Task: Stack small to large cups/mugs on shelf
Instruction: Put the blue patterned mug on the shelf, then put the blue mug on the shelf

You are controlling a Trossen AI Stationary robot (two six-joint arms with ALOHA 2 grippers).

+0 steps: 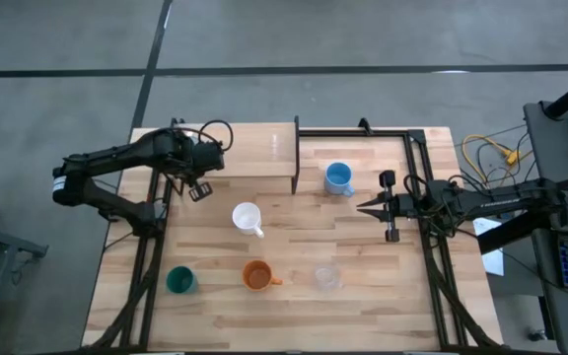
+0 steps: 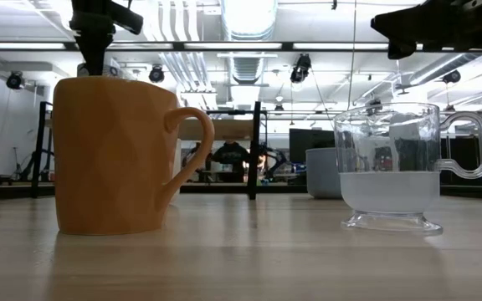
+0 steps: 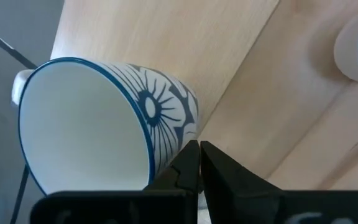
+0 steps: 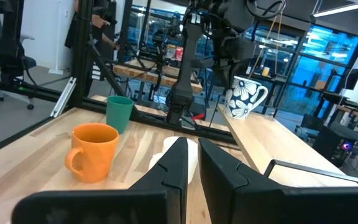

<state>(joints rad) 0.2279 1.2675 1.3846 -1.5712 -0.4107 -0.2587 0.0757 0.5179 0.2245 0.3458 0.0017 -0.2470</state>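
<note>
**A:** It's a butcher-block tabletop (image 1: 383, 316) on a grey concrete floor. What sits along its near edge?

**B:** The dark green cup (image 1: 179, 280) is toward the near-left corner. The orange mug (image 1: 256, 275) is mid-edge and the clear cup (image 1: 326, 279) is beside it, spaced apart, likely so a claw can reach each one.

**A:** And farther in?

**B:** The white mug (image 1: 248, 217) is at the centre, and the light blue cup (image 1: 338, 177) is beyond it. The right gripper (image 1: 361, 207) waits by the right edge, fingers all but closed on nothing.

**A:** And the far edge?

**B:** The shelf (image 1: 254, 148) is there. At its left end the left gripper (image 3: 199, 163) is pinched tight on nothing, just beside a blue-patterned mug (image 3: 104, 118). The mug stands upright on the board. I'd guess it is meant as the base of the stack.
</note>
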